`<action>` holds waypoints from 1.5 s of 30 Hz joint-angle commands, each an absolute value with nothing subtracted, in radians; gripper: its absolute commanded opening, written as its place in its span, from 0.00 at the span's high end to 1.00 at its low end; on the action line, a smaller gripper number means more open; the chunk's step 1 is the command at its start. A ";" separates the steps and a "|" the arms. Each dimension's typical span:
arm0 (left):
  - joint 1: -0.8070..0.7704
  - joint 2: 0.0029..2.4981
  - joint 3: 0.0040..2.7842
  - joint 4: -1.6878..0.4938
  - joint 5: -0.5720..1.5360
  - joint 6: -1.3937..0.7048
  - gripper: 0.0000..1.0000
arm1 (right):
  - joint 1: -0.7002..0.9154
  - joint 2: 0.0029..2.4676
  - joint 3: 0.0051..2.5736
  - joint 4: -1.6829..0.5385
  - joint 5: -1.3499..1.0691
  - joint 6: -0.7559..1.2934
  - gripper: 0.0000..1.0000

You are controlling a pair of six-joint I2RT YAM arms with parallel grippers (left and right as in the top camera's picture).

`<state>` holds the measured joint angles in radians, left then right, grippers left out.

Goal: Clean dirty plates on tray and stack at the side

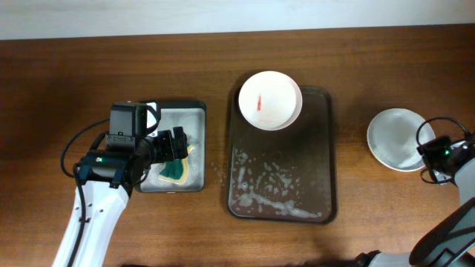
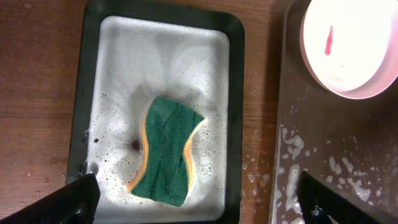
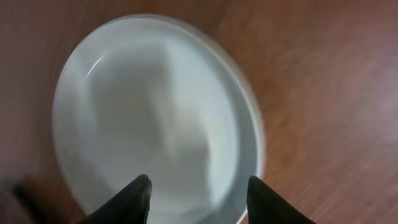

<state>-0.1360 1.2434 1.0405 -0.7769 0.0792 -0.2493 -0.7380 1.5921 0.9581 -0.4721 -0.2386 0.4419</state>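
A white plate with a red smear [image 1: 269, 99] sits at the far end of the dark brown tray [image 1: 315, 185], which holds soapy foam; it also shows in the left wrist view [image 2: 348, 43]. A clean-looking white plate [image 1: 397, 138] lies on the table to the right, blurred in the right wrist view [image 3: 155, 112]. My left gripper [image 1: 172, 145] is open above the small grey tray [image 2: 161, 43] holding a green-and-yellow sponge [image 2: 168, 149]. My right gripper [image 3: 198, 196] is open just above the right plate's edge, holding nothing. A third plate is not distinguishable.
The grey metal tray with black rim [image 1: 194, 111] stands left of the brown tray and holds the sponge and a few drops. Foam drops lie on the wood between the two trays [image 1: 216, 169]. The right arm's cable runs by the right plate [image 1: 424, 137].
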 commanded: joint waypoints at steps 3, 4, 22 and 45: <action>-0.133 1.233 1.057 -0.775 0.090 -0.230 0.01 | -0.376 1.442 1.065 -0.500 -0.458 0.216 0.48; -0.133 1.233 1.057 -0.775 0.090 -0.230 0.01 | -0.242 1.445 1.065 -0.492 -0.430 0.154 0.47; -0.133 1.233 1.057 -0.775 0.090 -0.230 0.01 | 0.168 1.949 1.066 -0.076 -0.023 0.179 0.96; -0.133 1.233 1.057 -0.775 0.090 -0.230 0.01 | 0.169 1.326 1.068 -0.927 -0.144 0.207 0.54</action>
<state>-0.1360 1.2434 1.0416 -0.7765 0.0792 -0.2493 0.1688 1.3823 1.0283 -0.9188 -0.1757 0.3328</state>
